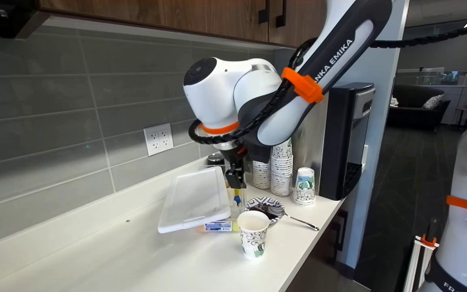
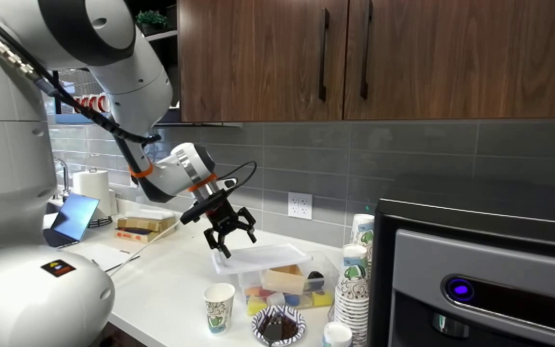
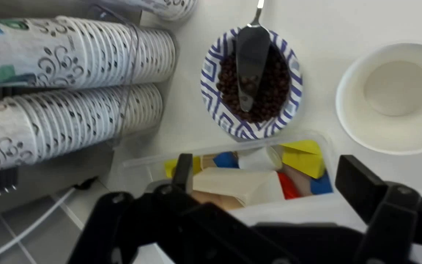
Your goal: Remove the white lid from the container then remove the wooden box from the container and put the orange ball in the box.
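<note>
Jaws spread apart, the pincer (image 2: 239,245) hangs near the white lid (image 2: 265,259), which sits askew, partly covering the container (image 2: 329,280); the wooden box (image 3: 233,181) lies inside

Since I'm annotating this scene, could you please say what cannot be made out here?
Orange ball: not identifiable in any view; the cloudy container blurs its contents in an exterior view.
Beneath the wooden box: wrist view, hidden by the box.
Rest of the inside: wrist view, hidden by the white lid and fingers.
Blue label: print too small in an exterior view.
Paper cup: wrist view, right edge cuts it.
</note>
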`<state>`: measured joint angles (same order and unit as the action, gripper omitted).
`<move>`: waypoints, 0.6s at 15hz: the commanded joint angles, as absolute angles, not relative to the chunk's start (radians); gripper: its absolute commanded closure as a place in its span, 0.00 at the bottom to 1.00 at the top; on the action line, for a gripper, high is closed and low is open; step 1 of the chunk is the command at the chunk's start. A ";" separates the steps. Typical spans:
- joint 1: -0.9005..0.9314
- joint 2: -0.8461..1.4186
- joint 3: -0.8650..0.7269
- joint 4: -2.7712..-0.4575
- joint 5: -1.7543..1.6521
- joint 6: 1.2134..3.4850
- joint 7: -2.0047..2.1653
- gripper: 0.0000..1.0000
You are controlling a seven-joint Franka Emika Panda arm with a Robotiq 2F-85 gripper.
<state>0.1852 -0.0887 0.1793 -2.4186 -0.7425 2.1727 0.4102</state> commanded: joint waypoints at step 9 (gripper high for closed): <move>0.116 0.127 0.117 -2.335 -0.767 2.228 0.568 0.00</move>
